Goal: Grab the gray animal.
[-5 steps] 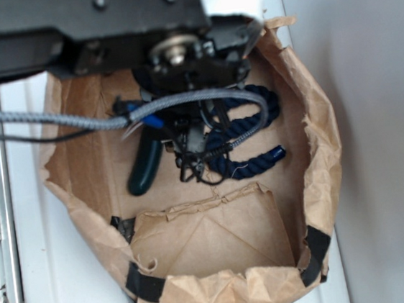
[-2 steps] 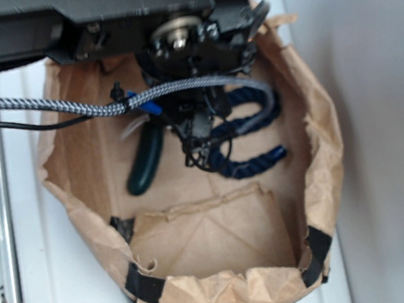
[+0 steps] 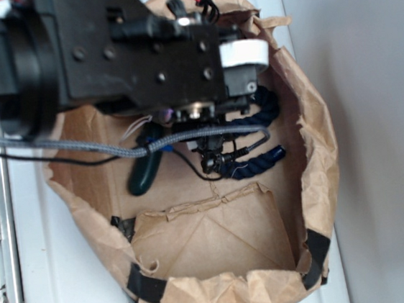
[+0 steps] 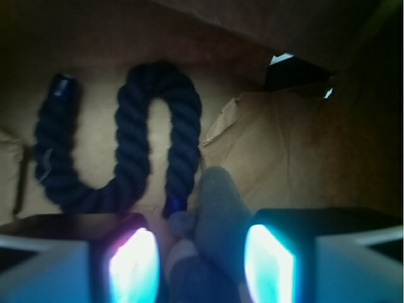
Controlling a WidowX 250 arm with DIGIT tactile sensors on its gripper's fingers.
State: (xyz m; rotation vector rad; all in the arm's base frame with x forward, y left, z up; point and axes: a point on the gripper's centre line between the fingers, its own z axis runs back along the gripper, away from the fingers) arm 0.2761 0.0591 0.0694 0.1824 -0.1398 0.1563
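Black boxy arm (image 3: 105, 53) (screw-studded) trails a gray braided cable (image 3: 78, 146) and white cap (image 3: 244, 53).

I see a white tabletop (image 3: 35, 285) below, with a plain gray wall (image 3: 381, 133) on one side. Lighting's soft and even.

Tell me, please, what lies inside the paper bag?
Inside the paper bag lie a navy rope and a dark green toy. The gray animal sits between the gripper fingers; the arm hides it from the exterior view.
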